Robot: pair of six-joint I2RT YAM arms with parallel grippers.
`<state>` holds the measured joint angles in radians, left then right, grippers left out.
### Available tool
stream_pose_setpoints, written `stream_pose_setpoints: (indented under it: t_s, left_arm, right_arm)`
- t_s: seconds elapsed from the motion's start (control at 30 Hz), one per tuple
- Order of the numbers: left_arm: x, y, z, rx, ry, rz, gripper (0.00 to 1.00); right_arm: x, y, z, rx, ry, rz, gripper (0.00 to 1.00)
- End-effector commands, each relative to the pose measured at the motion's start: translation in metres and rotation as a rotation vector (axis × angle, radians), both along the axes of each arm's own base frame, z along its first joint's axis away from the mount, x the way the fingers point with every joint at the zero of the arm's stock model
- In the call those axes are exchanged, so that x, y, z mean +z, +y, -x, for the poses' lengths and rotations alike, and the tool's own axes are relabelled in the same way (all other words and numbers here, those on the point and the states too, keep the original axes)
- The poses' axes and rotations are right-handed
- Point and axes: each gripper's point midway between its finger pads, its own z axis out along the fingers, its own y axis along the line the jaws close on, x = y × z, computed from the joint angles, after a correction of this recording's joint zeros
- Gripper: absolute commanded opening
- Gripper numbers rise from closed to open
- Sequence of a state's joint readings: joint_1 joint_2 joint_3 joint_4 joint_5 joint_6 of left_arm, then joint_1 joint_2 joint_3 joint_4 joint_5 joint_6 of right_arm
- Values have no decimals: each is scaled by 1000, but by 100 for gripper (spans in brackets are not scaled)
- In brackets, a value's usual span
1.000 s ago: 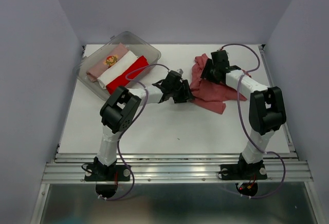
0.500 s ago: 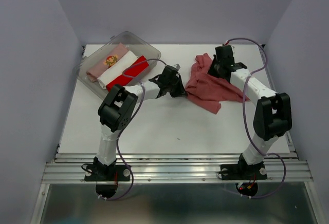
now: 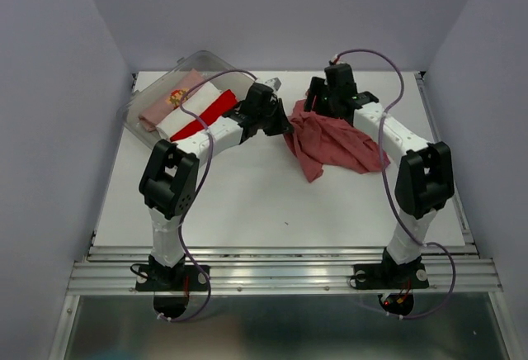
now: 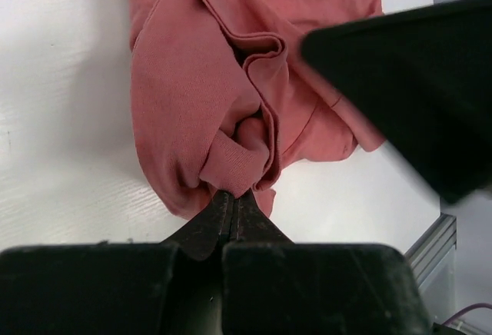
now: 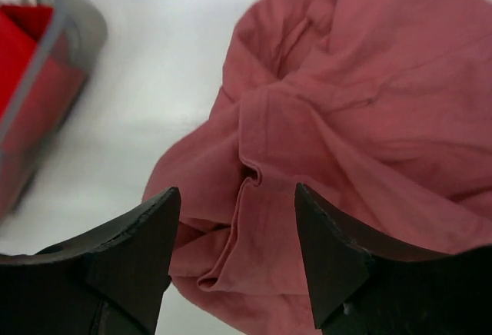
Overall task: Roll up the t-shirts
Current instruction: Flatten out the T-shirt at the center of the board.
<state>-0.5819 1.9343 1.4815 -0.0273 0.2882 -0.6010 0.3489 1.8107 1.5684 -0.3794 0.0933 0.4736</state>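
i see the left claw (image 4: 231,200) with its two fingers pressed together, and a small fold of the brick-red t-shirt (image 4: 200,104) is pinched at their tips. in the top view this claw (image 3: 278,122) sits at the left edge of the same shirt (image 3: 334,141), which lies crumpled on the white worktop (image 3: 247,203), in the far middle part, a little to the right.

the right claw (image 5: 234,195) is spread wide. between its fingers i see only the wrinkled cloth of the shirt (image 5: 369,104) below it. if the tips touch the cloth or hang just above it, i cannot tell. from above, this claw (image 3: 318,100) is at the far left corner of the shirt, near the left claw.

the clear plastic tub (image 3: 216,57) stands at the far left of the worktop. inside it three rolled bundles lie side by side: the pale pink one (image 3: 169,100) with a yellow-red print, the white one (image 3: 190,111) and the bright red one (image 3: 213,111). the left arm passes partly over the tub's near side. in the right wrist view, the tub's corner (image 5: 73,24) and the red bundle (image 5: 31,70) show at the left.
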Motion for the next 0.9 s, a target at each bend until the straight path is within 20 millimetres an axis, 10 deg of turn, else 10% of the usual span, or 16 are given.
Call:
stream_pose_setpoints:
  t_s: [0.0, 0.27, 0.47, 0.87]
  left_arm:
    - [16, -3, 7, -38, -28, 10, 0]
    - [16, -2, 8, -37, -27, 9, 0]
    - [14, 0, 8, -35, -26, 1, 0]
    - [2, 9, 17, -26, -7, -19, 0]
  right_arm:
    - [-31, 20, 4, 60, 74, 34, 67]
    - [-78, 26, -5, 42, 152, 65, 52]
    - [-73, 10, -3, -62, 131, 69, 17]
    - [-69, -4, 2, -122, 110, 62, 36]
